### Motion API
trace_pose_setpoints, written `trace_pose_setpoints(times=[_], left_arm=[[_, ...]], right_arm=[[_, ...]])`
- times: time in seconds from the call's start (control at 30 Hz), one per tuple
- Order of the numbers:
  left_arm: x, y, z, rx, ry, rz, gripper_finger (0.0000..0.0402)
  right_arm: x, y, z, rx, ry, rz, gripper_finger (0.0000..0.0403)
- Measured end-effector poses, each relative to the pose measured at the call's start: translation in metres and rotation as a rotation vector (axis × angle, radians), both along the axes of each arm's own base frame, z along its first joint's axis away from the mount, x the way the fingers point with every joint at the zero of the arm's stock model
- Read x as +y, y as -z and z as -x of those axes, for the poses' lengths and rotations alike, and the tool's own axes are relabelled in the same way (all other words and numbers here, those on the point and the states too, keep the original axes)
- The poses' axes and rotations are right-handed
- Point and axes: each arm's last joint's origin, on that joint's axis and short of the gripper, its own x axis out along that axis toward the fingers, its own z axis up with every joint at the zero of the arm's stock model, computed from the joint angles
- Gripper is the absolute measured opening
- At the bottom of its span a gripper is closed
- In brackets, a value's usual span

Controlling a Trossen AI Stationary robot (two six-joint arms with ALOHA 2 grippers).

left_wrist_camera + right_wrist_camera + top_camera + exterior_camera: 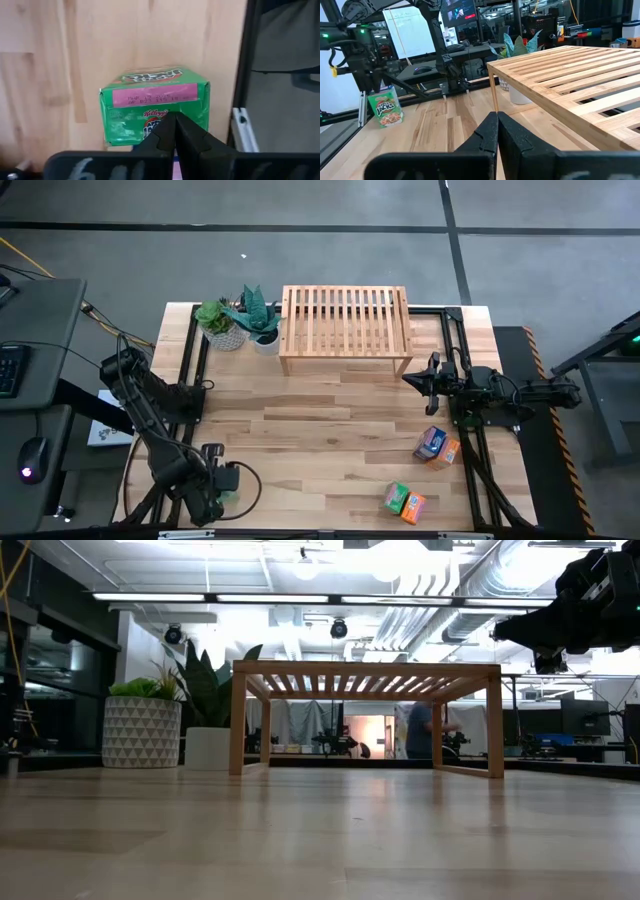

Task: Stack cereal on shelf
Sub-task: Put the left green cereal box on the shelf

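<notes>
**Meanwhile, both end effectors clenched, shelf top bare**

Down at the near left corner of the desk (330, 440), the left end effector (213, 452) hangs just above a green cereal box (155, 107). Its wrist view shows the two dark fingers (162, 137) pressed together in front of that box, clenched on nothing. The box stands upright on the wood close to the desk edge and also shows in the right wrist view, far across the desk beside the left arm.

The right end effector (412, 379) sits near the right front leg of the shelf (345, 328), raised off the desk. Its fingers (490, 135) are likewise closed tip to tip, with nothing between them, pointing along the slatted top.

The shelf stands at the far middle of the desk. Two potted plants (240, 320) sit just beside its left end.

On the right half of the desk, a blue box (430, 442) and an orange box (447, 451) lie touching each other. Nearer the front edge, another green box (396, 498) and orange box (413, 506) lie as a second touching pair.
</notes>
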Motion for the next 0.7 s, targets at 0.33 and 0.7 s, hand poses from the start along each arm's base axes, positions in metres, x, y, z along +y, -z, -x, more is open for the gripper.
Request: trace_pose_setpoints(times=[0.33,0.7], left_arm=[[0.007,0.001,-0.002,-0.049,0.082,-0.111,0.0],[0.024,0.001,-0.009,-0.042,0.111,-0.245,0.0]], right_arm=[[0.0,0.0,0.0,0.001,0.0,0.0,0.0],[0.0,0.0,0.0,0.001,0.0,0.0,0.0]])
